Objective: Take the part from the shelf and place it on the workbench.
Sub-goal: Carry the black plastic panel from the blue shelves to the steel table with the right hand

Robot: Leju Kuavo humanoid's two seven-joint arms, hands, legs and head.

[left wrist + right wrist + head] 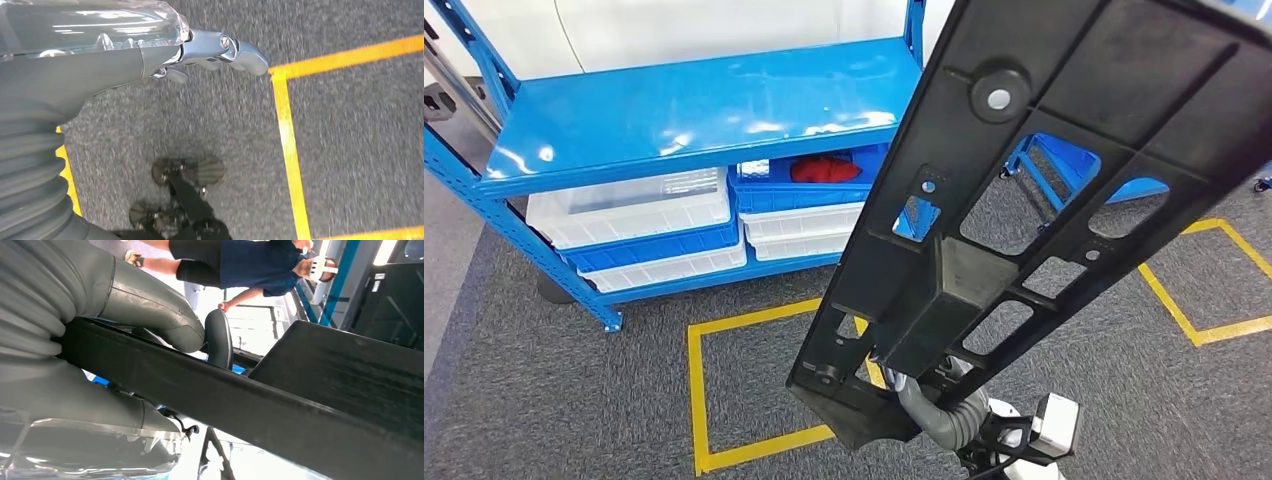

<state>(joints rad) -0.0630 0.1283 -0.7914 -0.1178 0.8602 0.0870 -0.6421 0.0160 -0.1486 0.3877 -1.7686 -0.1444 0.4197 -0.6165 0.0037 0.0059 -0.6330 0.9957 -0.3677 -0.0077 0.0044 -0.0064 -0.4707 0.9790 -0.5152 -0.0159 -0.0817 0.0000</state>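
The part is a long black plastic panel (1044, 180) with ribs and cut-outs, tilted up across the right of the head view. My right hand (896, 382) grips it at its lower end from beneath. Up close, the thick grey thumb and a dark finger of the right hand (170, 327) wrap over the edge of the panel (300, 405). My left hand (215, 50) hangs over the grey carpet with its fingers stretched out and nothing in it. The blue shelf (694, 110) stands ahead at the left, its top board bare.
White and blue bins (634, 210) sit on the shelf's lower level, one holding something red (824, 170). Yellow tape squares (696, 400) mark the grey carpet. A blue frame (1074, 165) shows through the panel's cut-outs. A person (250, 265) stands beyond the panel.
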